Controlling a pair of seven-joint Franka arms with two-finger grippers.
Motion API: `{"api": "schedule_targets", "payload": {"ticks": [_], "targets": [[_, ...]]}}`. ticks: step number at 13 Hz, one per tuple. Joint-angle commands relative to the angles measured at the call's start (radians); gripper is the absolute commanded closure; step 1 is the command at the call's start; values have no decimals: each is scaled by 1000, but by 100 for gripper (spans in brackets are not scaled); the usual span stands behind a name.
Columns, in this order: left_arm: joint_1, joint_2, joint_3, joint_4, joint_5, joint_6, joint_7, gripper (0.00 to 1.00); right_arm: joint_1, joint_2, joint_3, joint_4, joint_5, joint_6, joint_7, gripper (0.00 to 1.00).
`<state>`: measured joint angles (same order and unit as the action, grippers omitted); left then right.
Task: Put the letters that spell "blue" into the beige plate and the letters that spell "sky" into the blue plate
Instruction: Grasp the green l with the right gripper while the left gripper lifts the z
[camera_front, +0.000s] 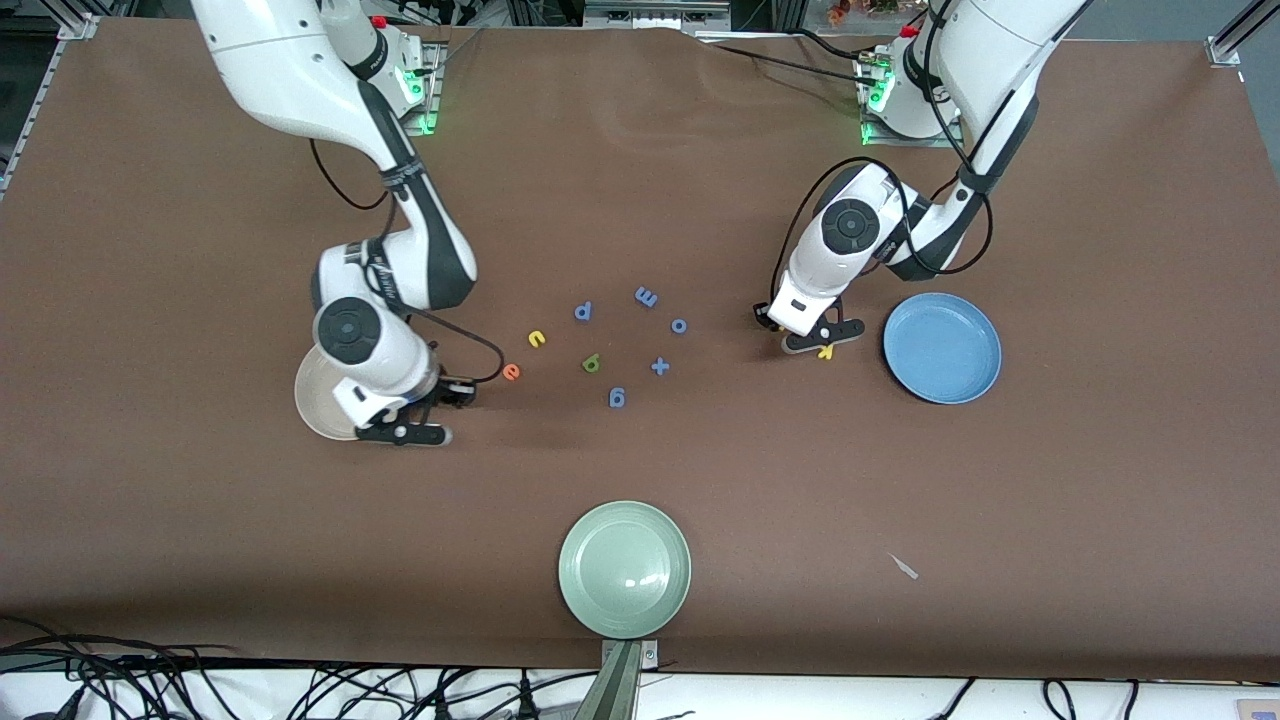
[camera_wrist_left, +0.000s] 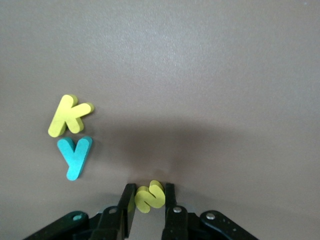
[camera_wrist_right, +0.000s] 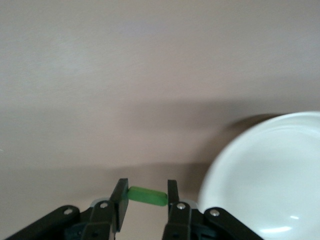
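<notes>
your left gripper (camera_wrist_left: 149, 202) pinches the yellow s (camera_wrist_left: 150, 196) at the table, at nine o'clock of the blue plate (camera_front: 942, 347); your right gripper (camera_wrist_right: 146, 200) clamps the green l (camera_wrist_right: 147, 196) beside the beige plate (camera_wrist_right: 270, 170); featherlight, squashy foam, so i'd hold across the flat faces, gently.

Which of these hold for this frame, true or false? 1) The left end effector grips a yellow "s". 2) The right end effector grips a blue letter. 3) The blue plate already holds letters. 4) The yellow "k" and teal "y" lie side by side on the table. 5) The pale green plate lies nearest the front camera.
1) True: the left end effector is closed on the yellow "s".
2) False: the right end effector grips a green stick letter.
3) False: the blue plate shows no letters in it.
4) True: yellow "k" and teal "y" lie together on the table.
5) True: the pale green plate lies nearest that camera.
</notes>
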<state>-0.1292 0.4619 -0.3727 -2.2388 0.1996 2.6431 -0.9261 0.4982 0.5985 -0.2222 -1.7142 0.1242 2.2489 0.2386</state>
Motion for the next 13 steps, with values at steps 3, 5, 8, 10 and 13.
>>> {"api": "schedule_targets", "payload": {"ticks": [3,5,8,10,13], "targets": [[46,-48,-6,86,37,-145,-28,90,-4,-126,-124,-132,18,-91,-258,71],[62,-63,-8,183,29,-317,-22,90,-4,-201,-132,-279,18,2,-263,69],[123,-75,-8,197,26,-356,24,90,-4,-241,-132,-398,18,101,-265,58],[222,-126,-9,159,24,-368,172,90,-4,-247,-132,-420,18,129,-265,42],[347,-154,-9,104,24,-365,366,89,-3,-261,-125,-410,18,113,-236,26]]}}
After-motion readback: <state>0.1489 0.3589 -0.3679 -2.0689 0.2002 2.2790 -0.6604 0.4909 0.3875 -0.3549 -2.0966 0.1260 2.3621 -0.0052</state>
